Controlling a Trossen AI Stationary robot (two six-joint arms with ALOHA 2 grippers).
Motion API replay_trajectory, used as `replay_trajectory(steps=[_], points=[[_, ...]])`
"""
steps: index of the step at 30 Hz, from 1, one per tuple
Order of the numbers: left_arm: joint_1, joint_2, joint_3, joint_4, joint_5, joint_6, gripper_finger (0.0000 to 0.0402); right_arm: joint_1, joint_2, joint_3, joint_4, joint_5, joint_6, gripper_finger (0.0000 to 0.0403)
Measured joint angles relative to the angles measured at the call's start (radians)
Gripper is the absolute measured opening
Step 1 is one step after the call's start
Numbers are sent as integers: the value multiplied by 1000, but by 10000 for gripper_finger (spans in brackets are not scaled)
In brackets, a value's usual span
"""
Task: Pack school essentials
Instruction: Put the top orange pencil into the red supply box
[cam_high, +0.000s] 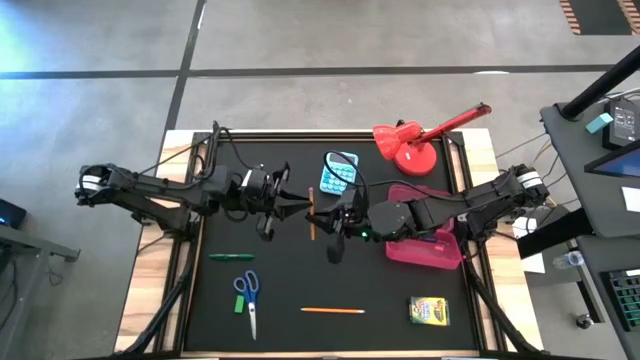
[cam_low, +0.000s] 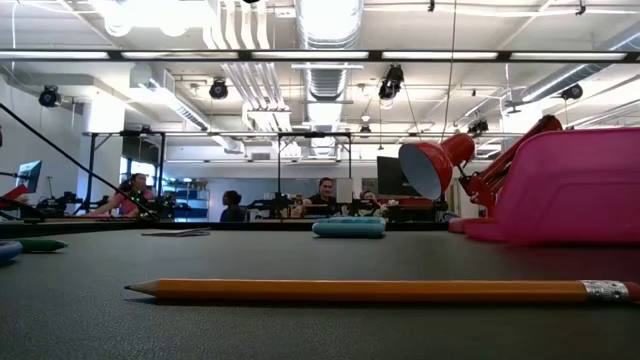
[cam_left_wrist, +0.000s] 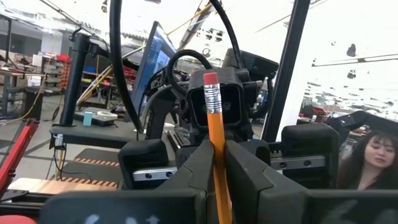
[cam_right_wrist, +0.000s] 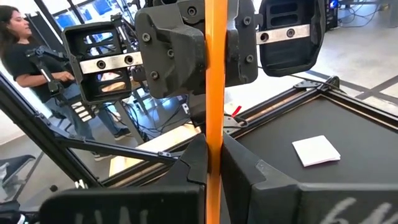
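On my screen, logged by size: black table mat (cam_high: 290, 300) filling the middle of the high view; pink case (cam_high: 430, 245) at centre right, its wall large at the right edge of the low view; red desk lamp (cam_high: 410, 145) at upper right of the mat; light blue calculator (cam_high: 340, 172) at upper centre. Left gripper (cam_high: 300, 207) reaches in from the left of the frame, right gripper (cam_high: 335, 222) from the right, and the two meet at the mat's centre, each clamped tight on the same orange pencil (cam_high: 311, 213) (both wrist views show it upright between closed fingers, eraser end up in the left wrist view (cam_left_wrist: 214, 124)). Blue-handled scissors (cam_high: 248, 300) at lower left. Yellow-green crayon box (cam_high: 429, 311) at lower right. A second orange pencil (cam_high: 332, 311) lies flat at lower centre, near across the foreground of the low view. Green pen (cam_high: 231, 257) at left of centre, above the scissors. Small white square (cam_right_wrist: 316, 150), on the mat in the right wrist view only. Tiny green block (cam_high: 238, 306) just beside the scissor handles.
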Motion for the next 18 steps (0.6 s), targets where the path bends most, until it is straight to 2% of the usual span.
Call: replay_trajectory(steps=[4,8,18], points=[[0,0,0,0,0,0,18,0,-2,0,-2,-17,2,12],[0,0,0,0,0,1,39,0,-2,0,-8,-20,3,12],[0,0,-1,-2,5,0,146,0,-23,0,-93,-35,29,11]])
